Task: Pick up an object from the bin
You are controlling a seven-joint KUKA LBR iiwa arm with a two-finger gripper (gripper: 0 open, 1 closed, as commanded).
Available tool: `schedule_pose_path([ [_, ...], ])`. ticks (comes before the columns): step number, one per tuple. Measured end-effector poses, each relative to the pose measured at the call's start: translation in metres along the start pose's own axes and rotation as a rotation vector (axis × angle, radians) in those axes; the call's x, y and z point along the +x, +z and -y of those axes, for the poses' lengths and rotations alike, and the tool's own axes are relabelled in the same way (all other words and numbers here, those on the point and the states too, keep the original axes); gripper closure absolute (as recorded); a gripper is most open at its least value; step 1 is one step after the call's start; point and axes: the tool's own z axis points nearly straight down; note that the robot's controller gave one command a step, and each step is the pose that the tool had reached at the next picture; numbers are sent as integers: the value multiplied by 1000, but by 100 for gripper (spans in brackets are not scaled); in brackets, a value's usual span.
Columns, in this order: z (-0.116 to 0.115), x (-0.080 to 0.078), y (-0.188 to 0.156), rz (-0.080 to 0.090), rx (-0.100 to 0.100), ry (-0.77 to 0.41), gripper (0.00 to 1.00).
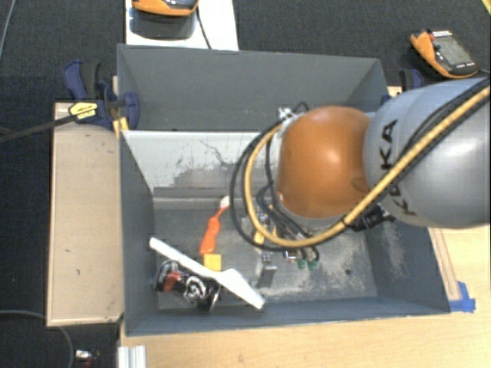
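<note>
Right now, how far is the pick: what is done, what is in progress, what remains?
Done: the arm is in the bin, with the gripper low near the floor. In progress: no grasp visible; the white strip, orange brush, yellow block and dark item lie on the floor, toward the view's left of the gripper. Left: grasp one thing and lift it out.

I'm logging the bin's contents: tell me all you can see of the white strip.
The strip is white, flat, long and narrow, seemingly plastic or card. It lies slantwise in the bin's lower left, from upper left to lower right. It rests across a dark red-marked thing; a small yellow block sits at its upper edge.
</note>
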Motion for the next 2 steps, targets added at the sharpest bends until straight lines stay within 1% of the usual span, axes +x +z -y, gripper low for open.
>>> schedule_pose_path([
  [1,1,-2,-3,7,-1,5,0],
  [2,13,-30,58,5,-1,166,0],
])
